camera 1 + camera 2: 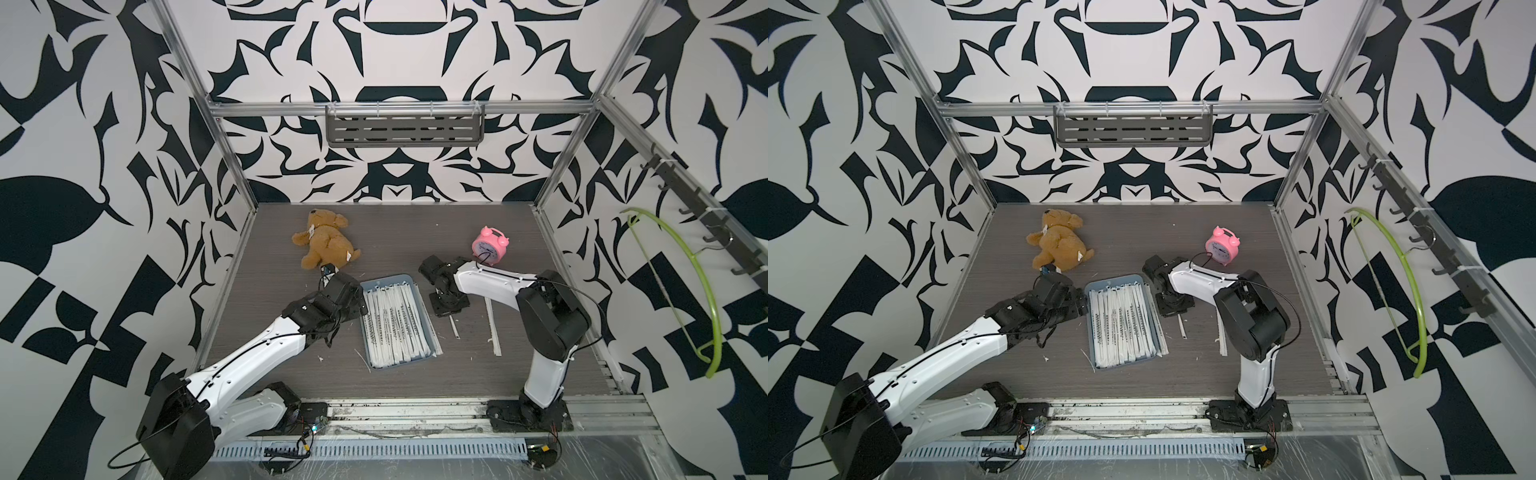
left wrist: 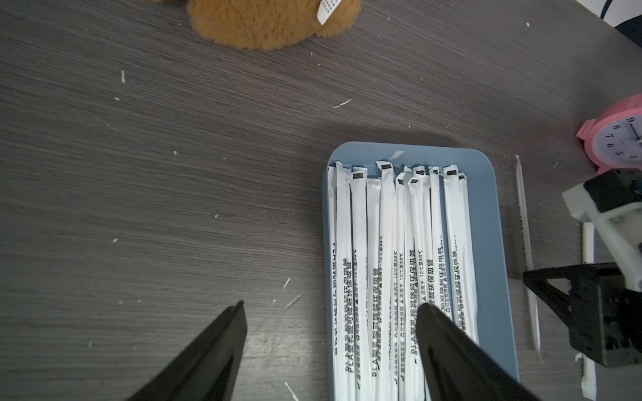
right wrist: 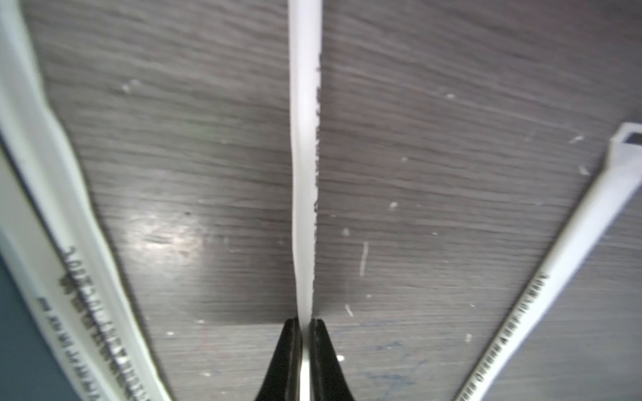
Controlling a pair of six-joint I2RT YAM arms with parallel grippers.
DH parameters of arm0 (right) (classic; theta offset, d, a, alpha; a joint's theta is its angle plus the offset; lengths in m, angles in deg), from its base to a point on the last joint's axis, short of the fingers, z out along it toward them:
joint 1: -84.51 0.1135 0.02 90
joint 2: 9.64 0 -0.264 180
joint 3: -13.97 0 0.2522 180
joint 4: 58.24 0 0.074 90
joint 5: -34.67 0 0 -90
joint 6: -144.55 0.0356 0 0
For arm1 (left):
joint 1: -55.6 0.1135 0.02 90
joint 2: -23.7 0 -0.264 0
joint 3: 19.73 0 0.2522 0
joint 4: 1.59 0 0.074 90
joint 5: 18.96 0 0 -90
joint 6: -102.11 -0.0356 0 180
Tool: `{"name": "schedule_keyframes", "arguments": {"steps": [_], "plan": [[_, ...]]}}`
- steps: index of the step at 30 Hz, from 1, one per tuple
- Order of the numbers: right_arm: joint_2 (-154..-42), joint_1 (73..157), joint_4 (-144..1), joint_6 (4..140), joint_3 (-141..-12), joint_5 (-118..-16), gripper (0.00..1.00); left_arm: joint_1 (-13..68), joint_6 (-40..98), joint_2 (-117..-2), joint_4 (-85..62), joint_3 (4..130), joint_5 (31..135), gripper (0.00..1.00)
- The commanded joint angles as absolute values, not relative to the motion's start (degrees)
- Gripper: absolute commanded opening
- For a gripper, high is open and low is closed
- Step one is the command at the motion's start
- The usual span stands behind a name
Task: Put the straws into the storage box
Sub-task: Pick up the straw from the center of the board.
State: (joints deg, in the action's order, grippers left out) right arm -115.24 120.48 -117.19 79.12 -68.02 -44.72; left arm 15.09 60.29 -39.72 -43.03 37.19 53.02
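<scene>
We are pinching one loose straw point(image 3: 305, 173) in our right gripper point(image 3: 305, 324), its jaws clenched flat against the paper wrapper. That straw is stretching out low along the worktop point(image 1: 415, 382) near the storage box point(image 1: 409, 277), on the box's right-arm side; we cannot tell whether it is touching the surface. Most of the straws point(image 1: 395, 328) are lying lengthwise inside the box, packed side by side and overlapping, with their printed wrappers running along its long sides. Another straw point(image 2: 525, 243) is lying just beside the box on that same side. A further straw point(image 1: 493, 328) is lying farther from the box, beyond the one we are gripping. Our left gripper point(image 2: 331, 307) is hanging released, jaws spread wide and grasping nothing, over the box's opposite long edge, with one finger above the boxed straws and the other above bare worktop. A teddy bear point(image 1: 322, 243) is lying beyond the box's far left corner. A pink alarm clock point(image 1: 490, 245) is standing beyond its far right corner, and both are sitting apart from the box.
</scene>
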Motion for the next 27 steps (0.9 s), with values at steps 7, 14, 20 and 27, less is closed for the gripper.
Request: {"name": "schedule_keyframes", "arguments": {"steps": [7,14,20,27], "plan": [[-111.8,120.0,-108.0,83.5,-63.2,-65.5,0.1,15.0,60.7,-40.6,-41.5,36.5,53.7,0.84],[-112.4,118.9,-109.6,83.3,-61.5,-57.0,0.17,15.0,60.0,-41.0,-41.9,37.4,53.8,0.84],[-110.9,119.2,-115.0,80.6,-62.4,-46.6,0.29,14.9,60.4,-41.3,-41.2,37.2,54.2,0.84],[-108.8,119.5,-118.4,79.2,-65.0,-39.1,0.34,15.0,60.3,-41.4,-41.9,37.8,54.3,0.84]]}}
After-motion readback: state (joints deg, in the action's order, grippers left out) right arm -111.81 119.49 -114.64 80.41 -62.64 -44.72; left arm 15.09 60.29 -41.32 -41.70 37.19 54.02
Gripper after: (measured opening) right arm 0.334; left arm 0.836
